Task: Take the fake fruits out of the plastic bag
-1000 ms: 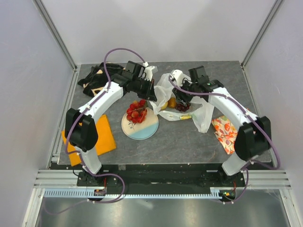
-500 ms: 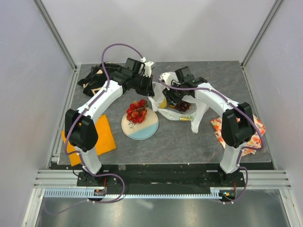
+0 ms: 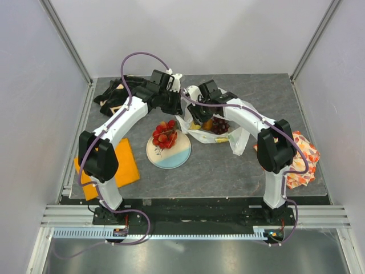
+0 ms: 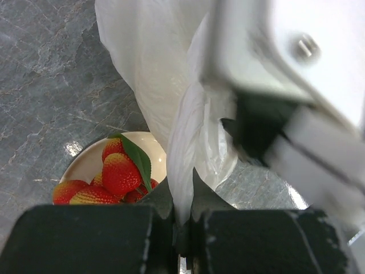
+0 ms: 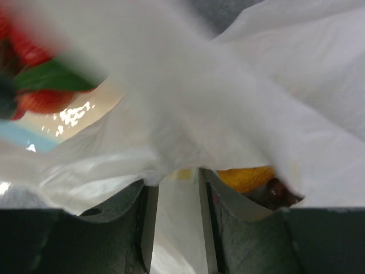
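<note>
White crinkled film of the plastic bag (image 3: 201,136) lies at the middle back of the worktop (image 3: 228,171), just beside the plate (image 3: 171,158) that bears the red berry cluster (image 3: 164,134). The lemon (image 3: 208,124), the grape bunch (image 3: 220,127) and a green-yellow slice (image 3: 222,138) sit inside it. Left pincer (image 4: 182,214) is closed tight on a twisted fold of the bag. Right pincer (image 5: 174,188) stands part open at the bag mouth, film draped across its fingers (image 5: 114,228), nothing visibly gripped. Risk: closing now would likely nip film rather than fruit, and a pull could tear the bag, slip it from the left grip or drag it onto the plate. Obstruction: loose film veils the fruit. Black bag (image 3: 117,91), orange cloth (image 3: 122,165) and patterned cloth (image 3: 302,162) lie well apart.
</note>
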### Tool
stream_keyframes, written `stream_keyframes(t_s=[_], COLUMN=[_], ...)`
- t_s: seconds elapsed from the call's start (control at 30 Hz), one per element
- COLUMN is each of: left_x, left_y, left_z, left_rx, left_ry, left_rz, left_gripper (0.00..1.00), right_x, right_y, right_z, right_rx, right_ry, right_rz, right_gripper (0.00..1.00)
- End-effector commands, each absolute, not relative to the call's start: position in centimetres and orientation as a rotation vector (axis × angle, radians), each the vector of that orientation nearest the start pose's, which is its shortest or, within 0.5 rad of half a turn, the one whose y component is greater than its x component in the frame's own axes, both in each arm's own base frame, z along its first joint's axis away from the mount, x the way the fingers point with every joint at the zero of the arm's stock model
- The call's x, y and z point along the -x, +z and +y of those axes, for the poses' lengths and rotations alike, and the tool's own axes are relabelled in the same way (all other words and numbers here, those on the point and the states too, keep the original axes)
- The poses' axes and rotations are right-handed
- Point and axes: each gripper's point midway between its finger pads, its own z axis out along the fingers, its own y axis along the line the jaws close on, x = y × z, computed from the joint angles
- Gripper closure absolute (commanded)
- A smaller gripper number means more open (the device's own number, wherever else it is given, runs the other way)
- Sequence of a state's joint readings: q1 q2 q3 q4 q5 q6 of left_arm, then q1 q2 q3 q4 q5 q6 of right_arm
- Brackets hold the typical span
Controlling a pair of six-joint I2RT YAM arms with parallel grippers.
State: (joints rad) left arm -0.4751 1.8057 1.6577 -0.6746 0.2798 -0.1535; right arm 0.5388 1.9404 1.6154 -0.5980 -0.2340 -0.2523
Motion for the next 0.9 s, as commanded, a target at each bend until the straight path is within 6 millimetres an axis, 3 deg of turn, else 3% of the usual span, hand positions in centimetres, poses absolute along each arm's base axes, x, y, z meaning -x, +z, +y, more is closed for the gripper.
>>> stream_keyframes(t_s=[0.0, 0.07, 0.17, 0.3, 0.47, 0.53, 0.57, 0.63, 0.77, 0.8, 0.87], left_x=[-39.1, -39.0, -39.0, -38.7, -38.7, -38.6, -38.7, -38.8, -39.2, -39.4, -39.9], left_y=[19.1, 19.2, 19.3, 19.5, 19.4, 19.4, 19.5, 19.6, 19.6, 19.6, 19.8], left_z=[-26.6, -26.7, -26.7, -27.0, -27.1, -27.1, -27.2, -27.2, -27.3, -27.4, -27.4], left_rx=[-0.515, -0.520, -0.527, -0.538, -0.546, -0.549, -0.551, -0.552, -0.550, -0.553, -0.557], left_ry=[-0.630, -0.631, -0.638, -0.666, -0.675, -0.676, -0.676, -0.674, -0.667, -0.665, -0.651], left_rz=[2.377, 2.376, 2.373, 2.368, 2.366, 2.367, 2.364, 2.358, 2.355, 2.353, 2.340], left_gripper=[0.98, 0.98, 0.98, 0.99, 0.98, 0.99, 0.98, 0.98, 0.98, 0.98, 0.98], right_x=[-43.0, -43.2, -43.6, -44.1, -44.1, -44.1, -44.0, -44.3, -43.9, -43.5, -42.0], right_y=[11.8, 10.6, 9.9, 8.6, 7.1, 6.7, 6.8, 8.1, 12.3, 14.9, 17.9], right_z=[28.3, 28.8, 29.4, 29.2, 29.3, 29.5, 29.5, 29.2, 27.3, 26.7, 25.7], right_rx=[0.875, 0.856, 0.841, 0.802, 0.779, 0.778, 0.782, 0.782, 0.768, 0.773, 0.807], right_ry=[0.393, 0.415, 0.406, 0.356, 0.347, 0.354, 0.355, 0.337, 0.341, 0.341, 0.383], right_rz=[2.315, 2.350, 2.365, 2.399, 2.432, 2.437, 2.435, 2.402, 2.333, 2.286, 2.227], right_gripper=[0.56, 0.50, 0.33, 0.15, 0.14, 0.22, 0.32, 0.45, 0.55, 0.55, 0.56])
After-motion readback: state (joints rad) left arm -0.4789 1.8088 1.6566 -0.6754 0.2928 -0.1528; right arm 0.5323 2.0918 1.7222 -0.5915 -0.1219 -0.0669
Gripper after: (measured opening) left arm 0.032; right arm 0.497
